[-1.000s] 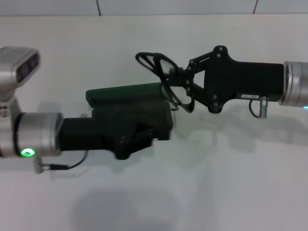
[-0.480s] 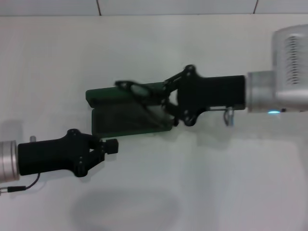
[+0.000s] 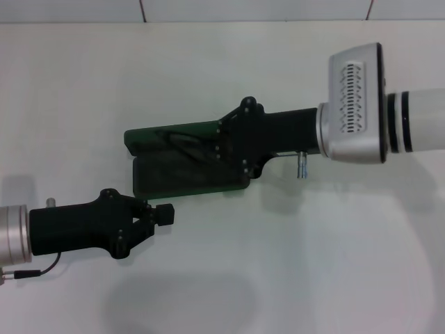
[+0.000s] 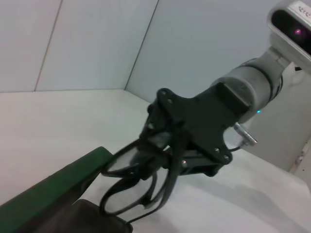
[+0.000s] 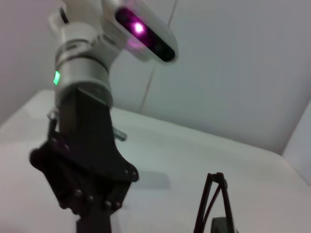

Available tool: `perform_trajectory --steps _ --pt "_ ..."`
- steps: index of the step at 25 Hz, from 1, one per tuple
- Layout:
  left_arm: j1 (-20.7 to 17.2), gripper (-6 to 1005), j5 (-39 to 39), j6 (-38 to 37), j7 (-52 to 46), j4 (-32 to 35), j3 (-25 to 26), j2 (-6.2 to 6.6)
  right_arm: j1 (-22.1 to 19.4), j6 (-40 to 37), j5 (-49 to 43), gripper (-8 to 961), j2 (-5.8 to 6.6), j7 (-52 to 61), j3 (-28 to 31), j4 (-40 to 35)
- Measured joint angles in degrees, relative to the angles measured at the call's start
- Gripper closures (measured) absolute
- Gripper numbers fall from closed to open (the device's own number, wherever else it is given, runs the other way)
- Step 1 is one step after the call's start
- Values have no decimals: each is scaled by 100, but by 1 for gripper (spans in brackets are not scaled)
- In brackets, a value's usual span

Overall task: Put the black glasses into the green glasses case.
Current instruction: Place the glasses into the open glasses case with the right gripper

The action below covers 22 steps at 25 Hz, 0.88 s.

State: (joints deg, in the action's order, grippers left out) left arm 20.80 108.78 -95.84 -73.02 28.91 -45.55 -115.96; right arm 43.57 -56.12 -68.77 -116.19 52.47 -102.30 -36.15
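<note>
While my right gripper [image 3: 212, 145] hangs over the open case [image 3: 149, 136], jaws pinched on the glasses [image 4: 138, 187] at the frame, left gripper [image 3: 165, 214] idle and closed nearby, I treat them as light and fragile.

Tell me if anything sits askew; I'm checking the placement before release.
The thin black-framed glasses hang tilted in the right gripper, lenses over the open dark green case, not yet lying flat inside. The left gripper waits beside the case.
</note>
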Motion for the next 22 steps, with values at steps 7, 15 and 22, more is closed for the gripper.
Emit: perform_trajectory --steps 7,15,22 --pt "17 971 4 -15 46 0 -6 -6 131 148 14 892 0 21 -129 37" --pt "-13 970 4 -20 76 0 -6 -6 141 621 224 892 0 27 -618 -37" --pt "-35 969 3 -23 83 1 -14 1 107 822 304 892 0 23 -737 -152"
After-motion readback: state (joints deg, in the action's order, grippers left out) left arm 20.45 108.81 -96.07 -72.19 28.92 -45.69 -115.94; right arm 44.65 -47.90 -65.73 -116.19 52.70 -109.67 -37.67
